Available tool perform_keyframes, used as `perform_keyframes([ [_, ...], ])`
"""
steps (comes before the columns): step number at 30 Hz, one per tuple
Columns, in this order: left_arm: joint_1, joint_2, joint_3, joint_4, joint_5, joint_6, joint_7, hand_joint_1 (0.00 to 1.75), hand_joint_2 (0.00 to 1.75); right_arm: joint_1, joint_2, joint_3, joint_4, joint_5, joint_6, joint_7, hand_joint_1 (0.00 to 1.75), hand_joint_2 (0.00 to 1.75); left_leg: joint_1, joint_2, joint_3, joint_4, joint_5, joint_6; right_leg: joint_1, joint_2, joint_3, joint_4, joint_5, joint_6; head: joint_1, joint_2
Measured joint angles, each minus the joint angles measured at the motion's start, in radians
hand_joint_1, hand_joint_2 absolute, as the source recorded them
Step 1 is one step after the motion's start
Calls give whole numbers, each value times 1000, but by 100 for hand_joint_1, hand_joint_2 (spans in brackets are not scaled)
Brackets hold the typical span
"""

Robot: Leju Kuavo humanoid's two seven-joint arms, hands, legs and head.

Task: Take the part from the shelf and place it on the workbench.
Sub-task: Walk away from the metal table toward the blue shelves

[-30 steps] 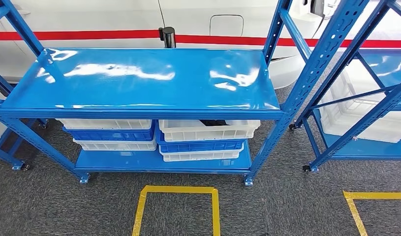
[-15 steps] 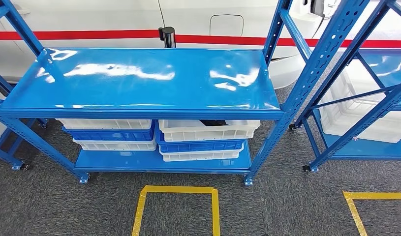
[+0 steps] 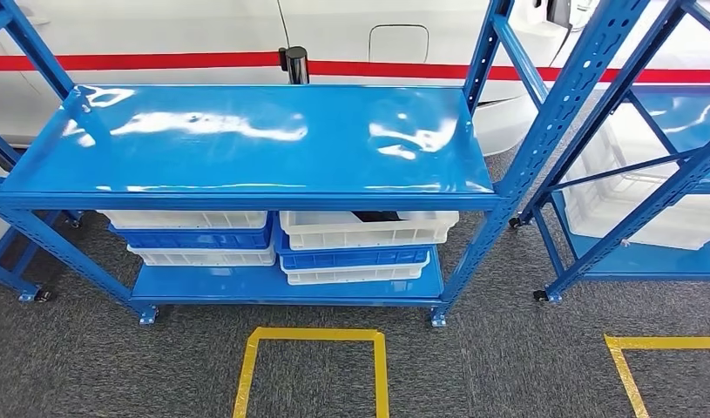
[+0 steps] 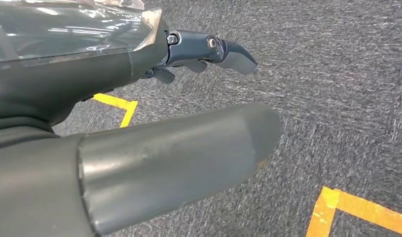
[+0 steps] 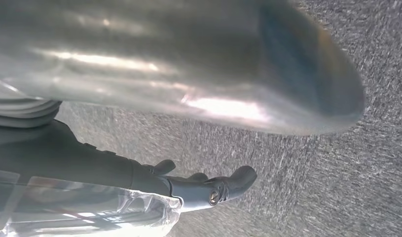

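Left wrist view shows the left hand (image 4: 154, 123) hanging over grey carpet (image 4: 337, 98), its thick smooth grey thumb apart from the darker fingers (image 4: 218, 52), which reach out nearly straight; nothing is in it. A crinkled clear film covers the back of the hand. Yellow tape (image 4: 359, 212) lies flat on the coarse, speckled weave below. Right wrist view shows the right hand (image 5: 189, 148) the same way: a glossy rounded thumb, blurred by closeness, set well apart from the dark fingers (image 5: 228, 185), with nothing held and the same clear film at the wrist, over the same grey carpet.

Head view looks down on a blue metal shelf (image 3: 246, 139) with a shiny, bare top board and punched uprights. On its lower board stand two stacks of ribbed plastic crates, white and blue in turn. The top white crate (image 3: 368, 230) of the right stack holds a dark part (image 3: 377, 216), mostly hidden under the top board; its shape cannot be told. Both hands hang low, well apart from it. A yellow tape square (image 3: 312, 366) marks the carpet before the shelf.
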Motion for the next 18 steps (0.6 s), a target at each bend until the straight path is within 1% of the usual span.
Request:
perform_keyframes([
  [1, 0, 0, 0, 0, 0, 0, 0, 0, 175, 0, -1, 0, 0, 0, 0, 0, 0, 0, 2, 0, 0, 3, -2, -8, -6, -4, 40, -74, 26, 12, 0, 0],
  [2, 0, 0, 0, 0, 0, 0, 0, 0, 175, -1, 0, 0, 0, 0, 0, 0, 0, 0, 3, 0, 0, 8, -6, -17, -7, -6, 75, -140, 47, 19, 1, 0],
  [3, 0, 0, 0, 0, 0, 0, 0, 0, 175, -2, 1, 0, 0, 1, 0, 0, 0, 44, 2, 0, -1, 13, -9, -27, -7, -7, 100, -186, 61, 17, 1, 0],
  [4, -1, 1, 0, 0, 0, 0, 0, 0, 175, -2, 1, 0, 0, 2, 0, 0, 0, 87, 0, 0, -1, 16, -12, -34, -5, -6, 111, -207, 65, 9, 0, 0],
  [5, -1, 2, 0, 0, 0, 0, 0, 0, 175, -2, 2, 0, 0, 3, 0, 0, 0, 131, 0, 1, -1, 15, -13, -40, -1, -4, 111, -207, 65, -3, -2, 0],
  [6, -1, 2, 0, 0, 0, 0, 0, 0, 175, -1, 2, 0, 0, 4, 0, 0, 0, 175, 2, 0, 0, 13, -11, -44, -1, -3, 112, -206, 66, -14, -3, 0],
  [7, -2, 2, 0, 0, 0, 0, 0, 0, 175, 0, 1, 0, 0, 6, 0, 1, 0, 175, 6, 0, 0, 16, -14, -47, -1, -2, 112, -206, 68, -22, -4, 0],
  [8, -2, 2, 0, 0, 1, 0, 0, 0, 175, 0, 1, 0, 0, 8, 0, 1, 0, 175, 10, -1, -6, 30, -26, -50, -1, -2, 112, -207, 69, -29, -4, 0],
  [9, -2, 1, 0, 0, 1, 1, 0, 0, 175, 0, 1, 0, 0, 9, 0, 1, 0, 175, 12, -2, -21, 65, -50, -52, -1, -2, 112, -207, 71, -37, -4, 0],
  [10, -2, 1, 0, 0, 1, 1, 0, 0, 175, 0, 1, 0, 0, 12, 0, 2, 0, 175, 14, -4, -46, 121, -83, -54, 1, -2, 111, -208, 72, -43, -5, 0],
  [11, -2, 1, 0, 0, 1, 1, 0, 0, 175, 0, 1, 0, 0, 14, 0, 2, 0, 175, 13, -4, -78, 189, -119, -55, 5, -2, 110, -208, 72, -47, -5, 0],
  [12, -1, 1, 1, 0, 1, 2, 0, 0, 175, 0, 1, 0, 0, 15, 0, 3, 0, 175, 13, -4, -110, 255, -146, -55, 8, -2, 109, -208, 72, -50, -5, 0],
  [13, 1, 1, 1, 0, 2, 2, 0, 0, 175, 1, 1, 0, 0, 16, 0, 4, 0, 175, 12, -4, -132, 296, -156, -53, 12, -2, 108, -207, 72, -52, -6, 0],
  [14, 2, 1, 1, 0, 2, 2, 0, 0, 175, 1, 1, 0, 0, 17, 0, 4, 0, 175, 11, -5, -136, 301, -147, -48, 16, -1, 108, -207, 72, -52, -5, 0],
  [15, 3, 1, 1, 0, 2, 2, 0, 0, 175, 1, 1, 0, 0, 17, 0, 5, 0, 175, 9, -5, -120, 268, -120, -40, 19, 0, 109, -207, 72, -52, -6, 0],
  [16, 3, 1, 1, 0, 2, 2, 0, 0, 175, 1, 1, 0, 0, 17, 0, 5, 0, 175, 5, -7, -88, 205, -85, -30, 22, 1, 110, -207, 72, -52, -6, 0],
  [17, 2, 2, 2, 0, 2, 2, 0, 0, 175, 1, 2, 0, 0, 18, 0, 5, 0, 175, -1, -9, -53, 135, -56, -17, 23, 2, 112, -207, 72, -52, -5, 0],
  [18, 1, 2, 2, 0, 2, 2, 0, 0, 175, 1, 3, 0, 1, 18, 0, 5, 0, 175, -7, -9, -25, 79, -36, -8, 26, 3, 112, -207, 71, -51, -5, 0],
])
